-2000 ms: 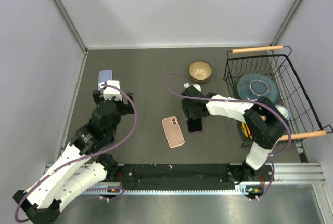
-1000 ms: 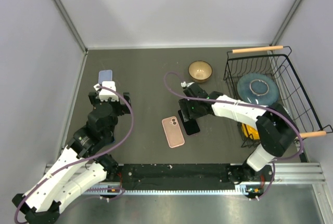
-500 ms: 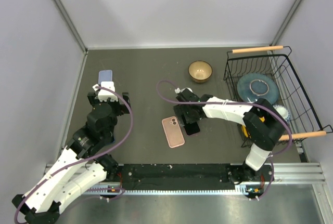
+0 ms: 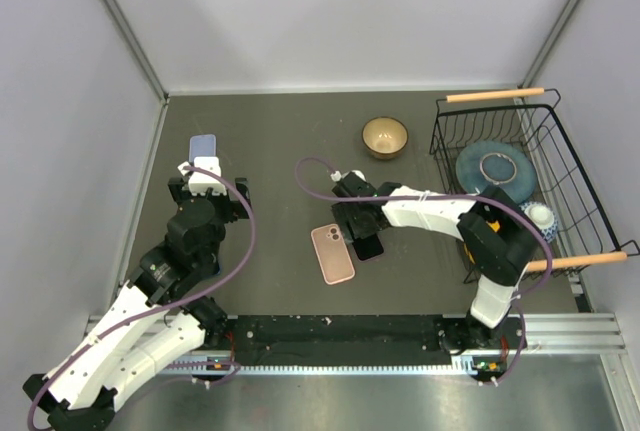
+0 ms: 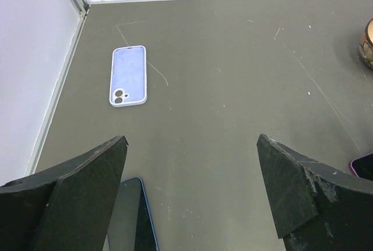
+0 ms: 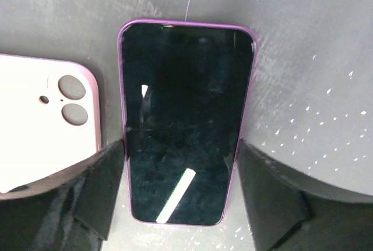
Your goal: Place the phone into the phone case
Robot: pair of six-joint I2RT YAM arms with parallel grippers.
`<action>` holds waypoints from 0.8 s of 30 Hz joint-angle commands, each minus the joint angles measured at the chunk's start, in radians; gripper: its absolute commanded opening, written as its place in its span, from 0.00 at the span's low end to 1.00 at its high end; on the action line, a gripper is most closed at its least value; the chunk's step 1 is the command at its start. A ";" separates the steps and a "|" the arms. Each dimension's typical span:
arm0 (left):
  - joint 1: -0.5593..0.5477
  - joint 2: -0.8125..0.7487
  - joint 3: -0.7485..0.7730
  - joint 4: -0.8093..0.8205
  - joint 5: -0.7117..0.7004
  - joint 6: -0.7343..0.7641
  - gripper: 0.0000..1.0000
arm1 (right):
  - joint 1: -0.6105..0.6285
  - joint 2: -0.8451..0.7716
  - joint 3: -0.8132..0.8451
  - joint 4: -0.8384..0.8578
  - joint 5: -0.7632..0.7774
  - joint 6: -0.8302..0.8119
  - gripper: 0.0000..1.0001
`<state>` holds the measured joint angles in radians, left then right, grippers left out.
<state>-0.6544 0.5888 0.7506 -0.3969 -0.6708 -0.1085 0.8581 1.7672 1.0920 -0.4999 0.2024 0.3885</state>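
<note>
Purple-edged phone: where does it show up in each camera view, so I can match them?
Top external: the purple-edged phone lies mid-table.
Left wrist: only its corner, at the right edge.
Right wrist: it fills the centre.
Shared landmark: the pink phone case, just left of it in the top and right wrist views.

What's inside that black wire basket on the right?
A blue plate lies in the wire basket, with a small blue-and-white piece beside it. The right arm covers the basket's near corner, so anything there is hidden.

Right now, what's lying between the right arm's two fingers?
The phone, screen up on the table, flanked by both fingers. The right wrist view shows it best.
</note>
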 commanded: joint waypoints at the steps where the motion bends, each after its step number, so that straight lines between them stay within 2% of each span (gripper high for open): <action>1: 0.002 -0.012 -0.003 0.032 -0.012 0.009 0.99 | 0.015 0.015 0.043 -0.012 0.043 0.010 0.70; 3: 0.001 -0.012 -0.005 0.032 -0.012 0.007 0.99 | 0.015 0.009 0.045 -0.020 0.055 0.009 0.63; 8: 0.002 -0.014 -0.005 0.033 -0.015 0.007 0.99 | 0.012 -0.028 0.046 -0.035 0.054 -0.004 0.55; 17: 0.001 -0.014 -0.007 0.032 -0.010 0.007 0.99 | -0.002 -0.144 0.048 -0.054 -0.047 -0.013 0.49; 24: 0.002 -0.015 -0.005 0.032 -0.009 0.006 0.99 | 0.018 -0.190 0.075 -0.062 -0.121 0.041 0.48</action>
<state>-0.6544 0.5846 0.7486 -0.3969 -0.6712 -0.1085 0.8593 1.6321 1.1015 -0.5705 0.1322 0.3931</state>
